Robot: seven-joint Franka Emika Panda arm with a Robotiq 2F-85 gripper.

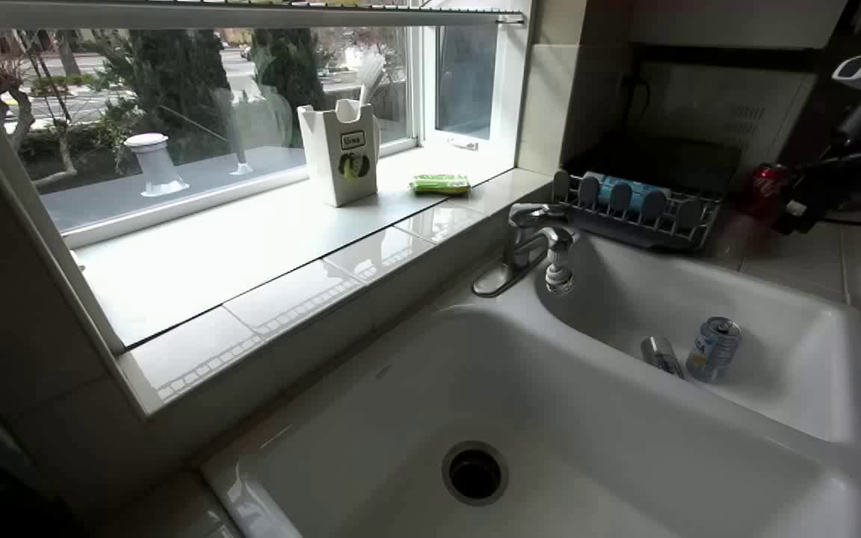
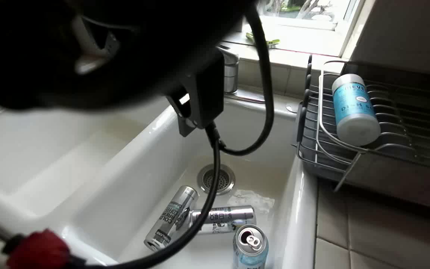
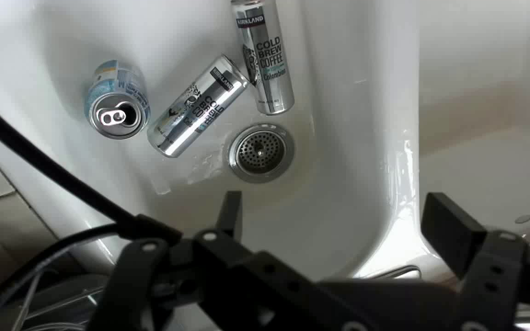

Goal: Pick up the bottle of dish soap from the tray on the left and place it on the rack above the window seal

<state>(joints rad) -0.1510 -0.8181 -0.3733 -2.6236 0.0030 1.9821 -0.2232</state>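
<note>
The translucent blue-teal bottle of dish soap (image 2: 355, 108) lies on its side in the dark wire tray (image 2: 301, 125). In an exterior view the bottle (image 1: 628, 193) shows behind the prongs of the tray (image 1: 621, 199). The pale barred rack (image 1: 251, 16) spans the top of the window. The glossy tiled window seal (image 1: 311, 295) runs below the window. In the wrist view my gripper (image 3: 338, 211) is open and nothing is between its fingers. It is over the sink, apart from the bottle. The bottle is out of the wrist view.
The sink (image 1: 550, 321) has two basins and a faucet (image 1: 531, 239). Several cans (image 2: 222, 218) lie or stand in a basin. A carton (image 1: 341, 153) and a green packet (image 1: 439, 184) are by the window. A black cable (image 2: 215, 179) hangs from the arm.
</note>
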